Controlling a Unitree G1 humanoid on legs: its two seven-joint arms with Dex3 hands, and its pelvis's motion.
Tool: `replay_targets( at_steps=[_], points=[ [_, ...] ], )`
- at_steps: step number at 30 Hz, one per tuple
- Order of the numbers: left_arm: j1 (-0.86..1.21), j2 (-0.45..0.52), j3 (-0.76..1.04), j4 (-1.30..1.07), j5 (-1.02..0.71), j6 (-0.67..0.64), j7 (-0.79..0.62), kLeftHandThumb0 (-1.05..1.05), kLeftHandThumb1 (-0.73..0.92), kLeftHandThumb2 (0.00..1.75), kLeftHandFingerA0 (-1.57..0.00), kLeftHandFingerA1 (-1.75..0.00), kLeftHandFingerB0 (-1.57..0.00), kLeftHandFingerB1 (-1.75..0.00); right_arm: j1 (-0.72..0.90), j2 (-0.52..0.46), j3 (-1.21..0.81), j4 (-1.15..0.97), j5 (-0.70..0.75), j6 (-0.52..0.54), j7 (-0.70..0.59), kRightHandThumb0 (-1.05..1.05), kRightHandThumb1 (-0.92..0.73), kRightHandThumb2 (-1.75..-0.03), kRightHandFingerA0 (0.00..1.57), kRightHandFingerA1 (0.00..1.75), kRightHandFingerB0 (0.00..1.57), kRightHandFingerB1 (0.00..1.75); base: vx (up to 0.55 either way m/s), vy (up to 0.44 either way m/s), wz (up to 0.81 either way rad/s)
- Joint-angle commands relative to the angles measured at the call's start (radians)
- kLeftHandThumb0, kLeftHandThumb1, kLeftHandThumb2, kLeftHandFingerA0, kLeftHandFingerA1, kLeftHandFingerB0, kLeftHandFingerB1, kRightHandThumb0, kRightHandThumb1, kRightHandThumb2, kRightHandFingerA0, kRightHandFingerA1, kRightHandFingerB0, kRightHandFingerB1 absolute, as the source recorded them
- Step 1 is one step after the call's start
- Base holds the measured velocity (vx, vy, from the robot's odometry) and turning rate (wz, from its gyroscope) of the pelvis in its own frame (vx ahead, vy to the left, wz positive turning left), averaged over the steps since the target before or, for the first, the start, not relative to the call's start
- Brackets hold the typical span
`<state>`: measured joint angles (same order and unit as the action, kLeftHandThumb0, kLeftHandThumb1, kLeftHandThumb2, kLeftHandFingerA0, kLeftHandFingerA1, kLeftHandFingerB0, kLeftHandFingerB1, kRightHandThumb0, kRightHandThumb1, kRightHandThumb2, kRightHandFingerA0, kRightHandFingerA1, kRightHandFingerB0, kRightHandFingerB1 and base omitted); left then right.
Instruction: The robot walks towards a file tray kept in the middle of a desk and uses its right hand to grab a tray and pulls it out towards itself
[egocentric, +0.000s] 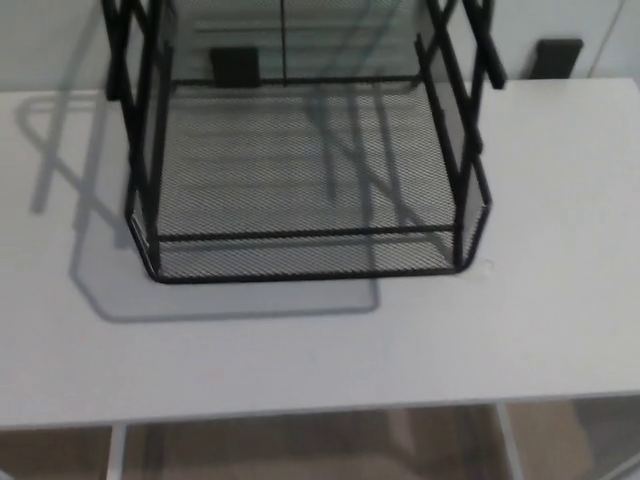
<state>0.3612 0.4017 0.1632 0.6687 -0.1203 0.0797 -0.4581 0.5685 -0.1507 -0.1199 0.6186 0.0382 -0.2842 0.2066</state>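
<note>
A black wire-mesh file tray rack (305, 175) stands on the white desk (320, 350), filling the upper middle of the head view. Its lowest tray (305, 255) has a mesh floor and a low front rim facing me, sitting inside the frame. Black upright posts rise at both sides and run out of the top of the picture, so the upper trays are hidden. Neither of my hands shows.
The desk's front edge (300, 415) crosses the bottom of the picture, with white legs and brown floor below it. Two dark blocks (558, 55) sit against the wall behind the desk. The rack casts a grey shadow to its left.
</note>
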Motion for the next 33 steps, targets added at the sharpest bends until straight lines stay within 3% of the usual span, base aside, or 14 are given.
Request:
replay_targets(
  at_steps=[1, 16, 17, 18, 24, 31, 33],
  points=[
    [0.007, 0.013, -0.011, -0.010, 0.015, -0.011, -0.010, -0.35, 0.57, 0.57, -0.38, -0.38, -0.26, -0.32, 0.009, -0.014, -0.005, 0.010, -0.010, -0.014, -0.018, -0.44, -0.52, -0.55, 0.65, 0.49, 0.34, 0.37, 0.10, -0.039, 0.03],
    [-0.006, 0.023, -0.029, 0.005, 0.025, -0.014, -0.006, -0.36, 0.56, 0.57, -0.39, -0.38, -0.28, -0.32, 0.003, -0.013, 0.004, 0.063, -0.022, -0.072, -0.024, -0.47, -0.53, -0.55, 0.68, 0.50, 0.33, 0.37, 0.03, -0.058, 0.03],
    [-0.006, 0.023, -0.033, 0.007, 0.026, -0.019, -0.009, -0.36, 0.57, 0.57, -0.38, -0.38, -0.27, -0.32, 0.029, -0.004, 0.003, 0.018, -0.015, -0.072, -0.024, -0.43, -0.53, -0.55, 0.67, 0.49, 0.34, 0.37, 0.00, 0.000, 0.00],
    [-0.008, 0.022, -0.036, 0.011, 0.028, -0.023, -0.009, -0.36, 0.56, 0.57, -0.38, -0.38, -0.28, -0.32, 0.070, 0.015, 0.002, -0.061, 0.012, -0.082, -0.004, -0.48, -0.43, -0.74, 0.56, 0.59, 0.30, 0.47, 0.00, 0.000, 0.00],
    [-0.021, 0.023, -0.037, -0.022, 0.023, 0.002, -0.009, -0.34, 0.57, 0.57, -0.39, -0.38, -0.26, -0.32, 0.318, 0.082, 0.074, -0.590, 0.071, -0.159, 0.032, -0.54, -0.43, -0.78, 0.60, 0.57, 0.40, 0.49, 0.00, 0.000, 0.00],
    [-0.019, 0.021, -0.044, -0.060, 0.031, 0.002, -0.002, -0.37, 0.57, 0.57, -0.40, -0.38, -0.29, -0.32, 0.540, 0.039, 0.058, -1.037, 0.190, -0.354, 0.081, -0.61, -0.47, -0.81, 0.57, 0.54, 0.37, 0.47, 0.00, 0.000, 0.00],
    [-0.022, 0.019, -0.042, -0.058, 0.028, 0.005, -0.003, -0.36, 0.57, 0.57, -0.39, -0.38, -0.28, -0.32, 0.606, 0.028, 0.015, -1.229, 0.239, -0.339, 0.065, -0.61, -0.47, -0.81, 0.58, 0.55, 0.36, 0.47, 0.00, 0.000, 0.00]
  ],
)
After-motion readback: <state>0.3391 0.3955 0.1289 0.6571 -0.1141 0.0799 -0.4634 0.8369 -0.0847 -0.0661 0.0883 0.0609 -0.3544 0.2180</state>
